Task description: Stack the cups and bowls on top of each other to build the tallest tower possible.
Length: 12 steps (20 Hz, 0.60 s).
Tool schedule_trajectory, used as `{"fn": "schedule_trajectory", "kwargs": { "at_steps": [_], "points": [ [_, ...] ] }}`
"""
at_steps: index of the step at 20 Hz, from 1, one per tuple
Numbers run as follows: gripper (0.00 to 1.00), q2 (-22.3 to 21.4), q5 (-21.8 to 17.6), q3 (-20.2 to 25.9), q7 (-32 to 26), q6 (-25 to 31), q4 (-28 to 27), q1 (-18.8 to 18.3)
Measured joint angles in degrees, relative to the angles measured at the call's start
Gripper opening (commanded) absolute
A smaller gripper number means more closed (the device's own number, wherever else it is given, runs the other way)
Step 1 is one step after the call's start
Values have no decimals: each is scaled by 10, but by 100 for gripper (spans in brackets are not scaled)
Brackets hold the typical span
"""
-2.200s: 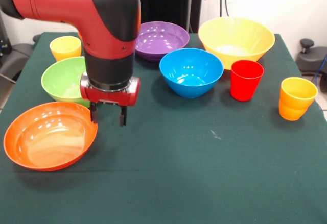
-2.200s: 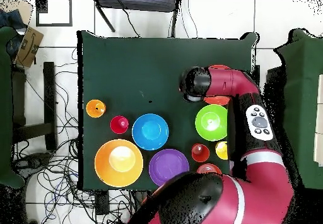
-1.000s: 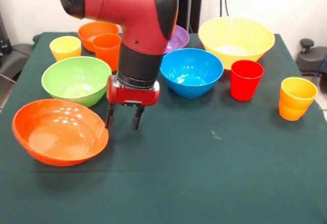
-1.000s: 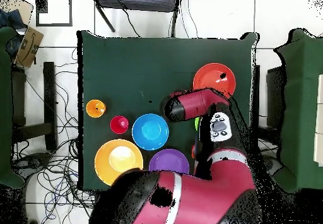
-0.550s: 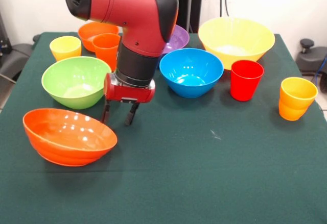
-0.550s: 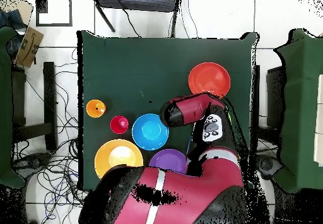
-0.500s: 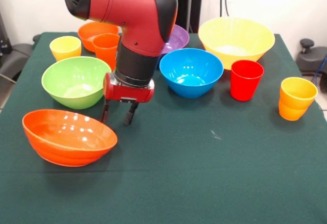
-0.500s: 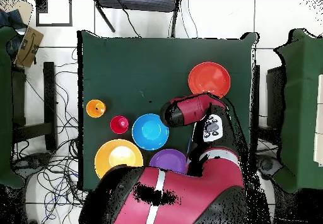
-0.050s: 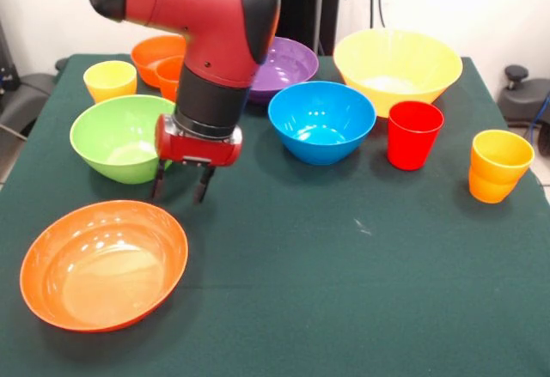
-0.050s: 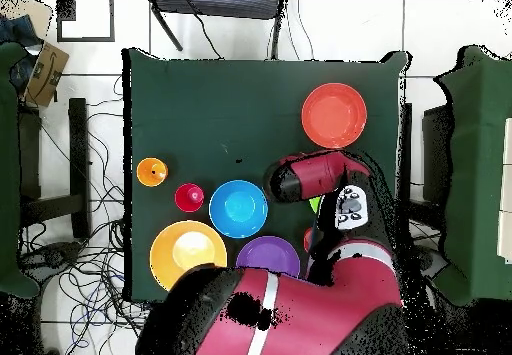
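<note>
nearest the camera the wide orange bowl (image 9: 103, 264) is sitting upright and alone on the green cloth (image 9: 344, 291). just behind it the gripper (image 9: 181, 190) is hanging with fingers spread, holding nothing. further back the green bowl (image 9: 116, 136), blue bowl (image 9: 321, 121), red cup (image 9: 413, 134) and amber cup (image 9: 498, 165) are standing apart; purple bowl (image 9: 284, 66) and yellow bowl (image 9: 397, 68) too. judging by this, no tower is going up yet.
</note>
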Motion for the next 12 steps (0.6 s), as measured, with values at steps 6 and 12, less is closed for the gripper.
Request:
{"fn": "schedule_trajectory", "kwargs": {
  "at_steps": [6, 12],
  "points": [
    [100, -21, 0, 1, 0, 0, 6, -10],
    [100, -35, 3, 6, 0, 0, 6, -10]
  ]
}}
